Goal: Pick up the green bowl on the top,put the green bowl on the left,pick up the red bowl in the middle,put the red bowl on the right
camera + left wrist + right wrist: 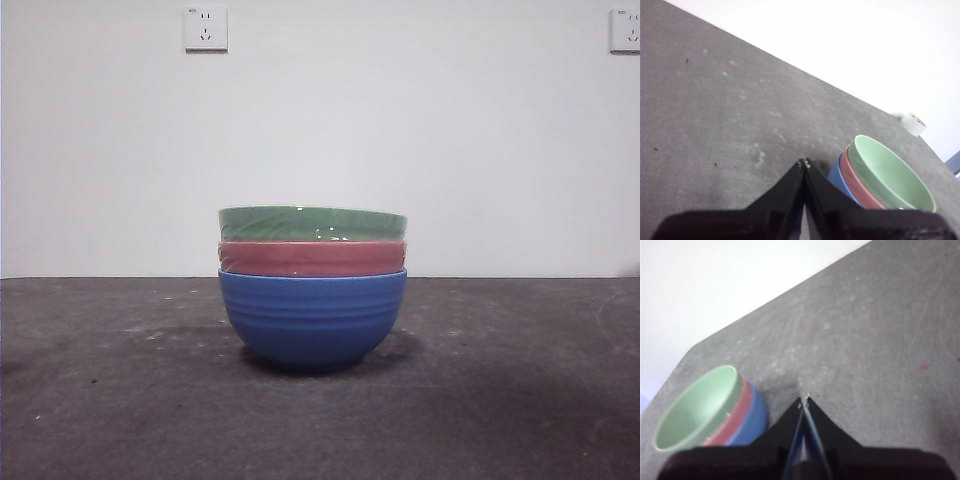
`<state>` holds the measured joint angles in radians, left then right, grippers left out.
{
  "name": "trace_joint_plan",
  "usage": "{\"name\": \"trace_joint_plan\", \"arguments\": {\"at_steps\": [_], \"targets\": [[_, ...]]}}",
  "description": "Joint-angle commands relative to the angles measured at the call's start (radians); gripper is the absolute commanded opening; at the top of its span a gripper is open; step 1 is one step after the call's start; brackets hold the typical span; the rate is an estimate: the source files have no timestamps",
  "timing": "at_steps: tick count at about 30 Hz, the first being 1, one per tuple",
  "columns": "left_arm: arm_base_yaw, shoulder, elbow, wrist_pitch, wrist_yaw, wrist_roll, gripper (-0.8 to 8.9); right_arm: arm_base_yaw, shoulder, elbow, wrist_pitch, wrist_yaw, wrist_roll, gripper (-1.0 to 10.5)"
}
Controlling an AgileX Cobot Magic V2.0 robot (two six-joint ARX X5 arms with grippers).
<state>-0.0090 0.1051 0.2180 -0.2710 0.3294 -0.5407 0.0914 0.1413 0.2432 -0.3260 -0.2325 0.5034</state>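
Three bowls were stacked mid-table: one green bowl topmost, one red bowl beneath, one blue bowl lowest. Left gripper and right gripper were pressed together, empty.

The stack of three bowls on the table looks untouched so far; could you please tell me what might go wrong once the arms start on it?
1. The pale sage-green ridged bowl sits nested inside the dusty pinkish-red bowl; lifting it may drag the red one along.
2. Only a narrow band of green rim shows above the red, so a claw may catch both rims.
3. Both claws, left and right, are shut; each must open before descending, or it could knock the blue ridged bowl and shift the stack.
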Motion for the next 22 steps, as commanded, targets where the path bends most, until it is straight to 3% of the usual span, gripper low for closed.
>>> {"name": "trace_joint_plan", "arguments": {"at_steps": [1, 8, 12, 17, 20, 22], "targets": [[0.003, 0.069, 0.063, -0.008, 0.012, 0.033, -0.06, 0.000, 0.068, 0.074, -0.013, 0.000, -0.010, -0.1], [0.003, 0.249, 0.245, -0.015, 0.034, 0.099, -0.07, 0.000, 0.289, 0.291, -0.095, -0.005, -0.151, -0.1], [0.003, 0.370, 0.345, -0.045, 0.112, 0.166, -0.07, 0.000, 0.419, 0.426, -0.188, -0.005, -0.253, -0.1], [0.003, 0.527, 0.466, -0.161, 0.249, 0.246, -0.07, 0.000, 0.558, 0.579, -0.335, -0.010, -0.327, 0.0], [0.000, 0.621, 0.533, -0.240, 0.287, 0.312, -0.04, 0.001, 0.622, 0.639, -0.390, -0.079, -0.394, 0.0], [-0.009, 0.671, 0.567, -0.272, 0.291, 0.336, 0.10, 0.001, 0.650, 0.657, -0.394, -0.115, -0.399, 0.5]]}}
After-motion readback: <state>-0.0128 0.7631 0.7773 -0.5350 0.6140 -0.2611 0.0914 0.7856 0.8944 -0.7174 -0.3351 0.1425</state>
